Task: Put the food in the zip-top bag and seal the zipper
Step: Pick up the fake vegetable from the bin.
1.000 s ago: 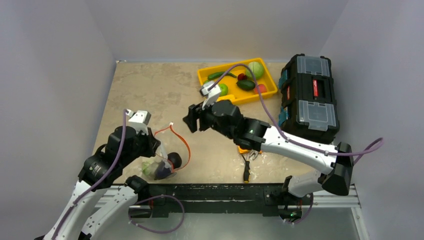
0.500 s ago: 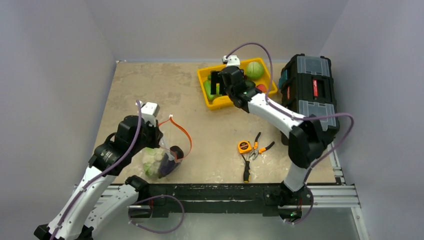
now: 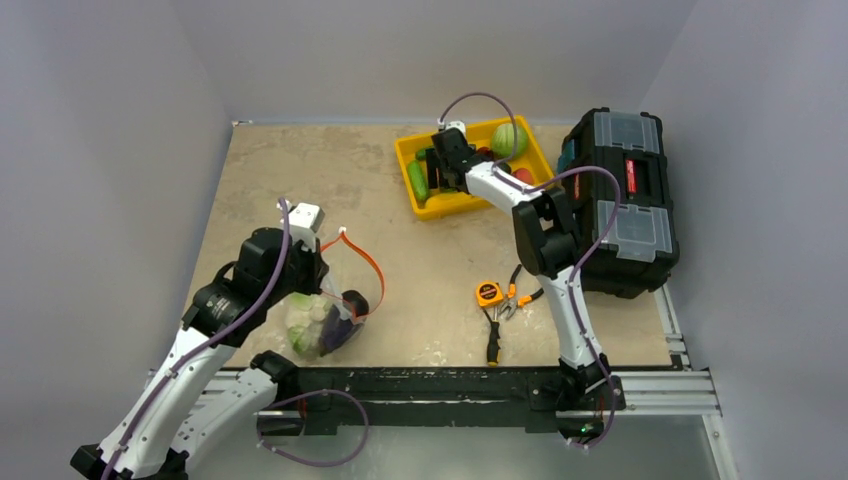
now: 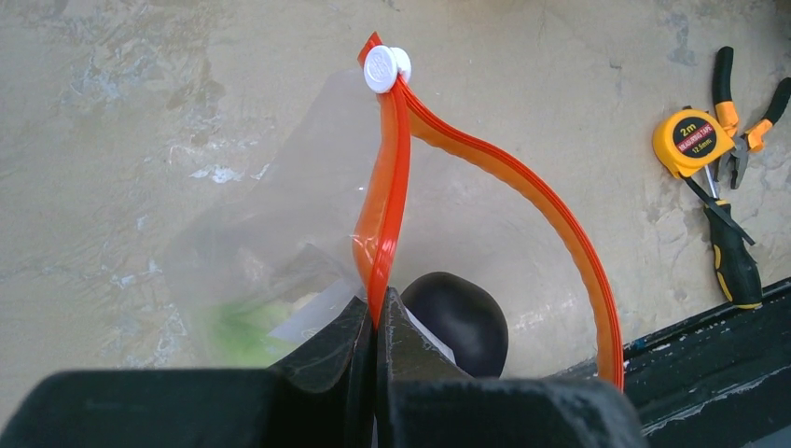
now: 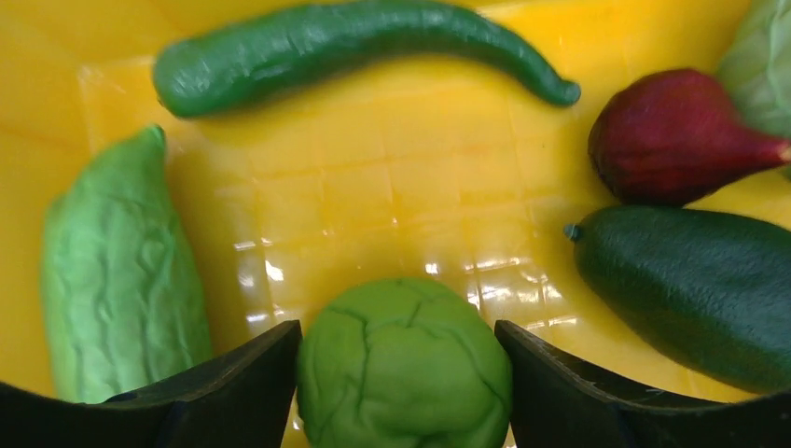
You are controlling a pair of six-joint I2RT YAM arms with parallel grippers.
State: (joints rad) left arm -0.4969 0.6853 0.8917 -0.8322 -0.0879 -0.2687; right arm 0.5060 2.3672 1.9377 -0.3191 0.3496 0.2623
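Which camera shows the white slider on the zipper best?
Left wrist: the slider is close and sharp, where the zipper's two strips meet. The top view shows it only as a tiny white speck. The right wrist shows just food in the tray.

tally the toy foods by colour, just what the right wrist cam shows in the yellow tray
light green: 3 (long wrinkled toy gourd, round crinkled toy ball, pale leafy toy cabbage at the frame edge)
dark green: 2 (slim curved toy pepper, smooth toy avocado)
dark red: 1 (pointed toy fig)
total: 6
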